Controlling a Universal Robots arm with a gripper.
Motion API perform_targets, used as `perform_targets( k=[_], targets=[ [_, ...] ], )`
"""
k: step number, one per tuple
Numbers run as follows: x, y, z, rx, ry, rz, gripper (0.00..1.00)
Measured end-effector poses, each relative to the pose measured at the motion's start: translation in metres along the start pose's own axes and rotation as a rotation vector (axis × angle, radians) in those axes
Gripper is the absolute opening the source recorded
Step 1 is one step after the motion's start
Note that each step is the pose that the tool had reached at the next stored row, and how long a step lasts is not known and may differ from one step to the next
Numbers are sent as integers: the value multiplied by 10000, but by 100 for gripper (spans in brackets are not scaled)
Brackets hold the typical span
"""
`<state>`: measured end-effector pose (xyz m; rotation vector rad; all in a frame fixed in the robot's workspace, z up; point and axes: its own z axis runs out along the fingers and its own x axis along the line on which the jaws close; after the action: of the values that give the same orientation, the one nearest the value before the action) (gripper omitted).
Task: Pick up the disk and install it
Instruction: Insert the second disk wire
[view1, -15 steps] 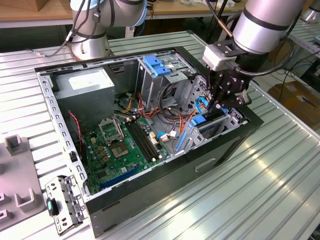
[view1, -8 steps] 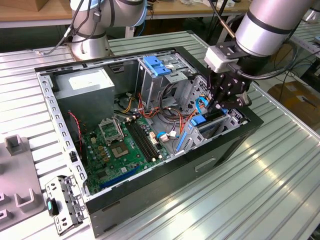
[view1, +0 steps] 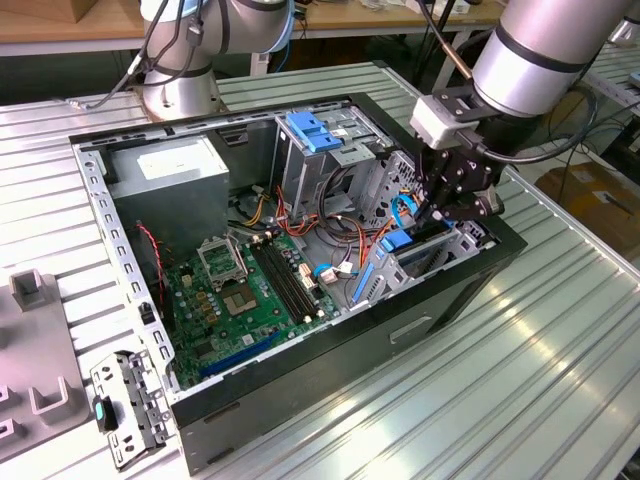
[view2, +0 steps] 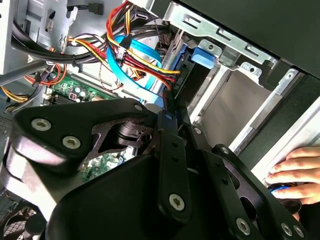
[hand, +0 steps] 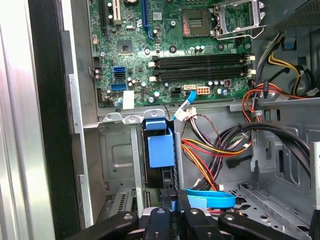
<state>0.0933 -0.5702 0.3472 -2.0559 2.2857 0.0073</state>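
Inside the computer case (view1: 330, 370), I see gripper (hand: 172, 202) jaws pinching the disk's (hand: 160, 150) edge, seated upright in the drive bay (hand: 120, 165).

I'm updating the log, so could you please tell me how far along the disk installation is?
The disk already stands on edge in the metal bay of the computer case, so pickup looks done. The pincer is right at its near edge, between the blue rails. Whether the disk is fully seated cannot be told.
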Motion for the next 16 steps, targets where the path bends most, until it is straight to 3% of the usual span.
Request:
perform_targets(
  k=[6,9,12,14,16],
  targets=[
    [6,0,12,-2,-15,0,16],
    [7,0,13,-6,-50,2,16],
    [6,-1,-12,-7,-66,3,16],
    [23,-3,-13,-21,-201,9,16],
    [33,-4,-13,-27,-257,13,16]
  ],
)
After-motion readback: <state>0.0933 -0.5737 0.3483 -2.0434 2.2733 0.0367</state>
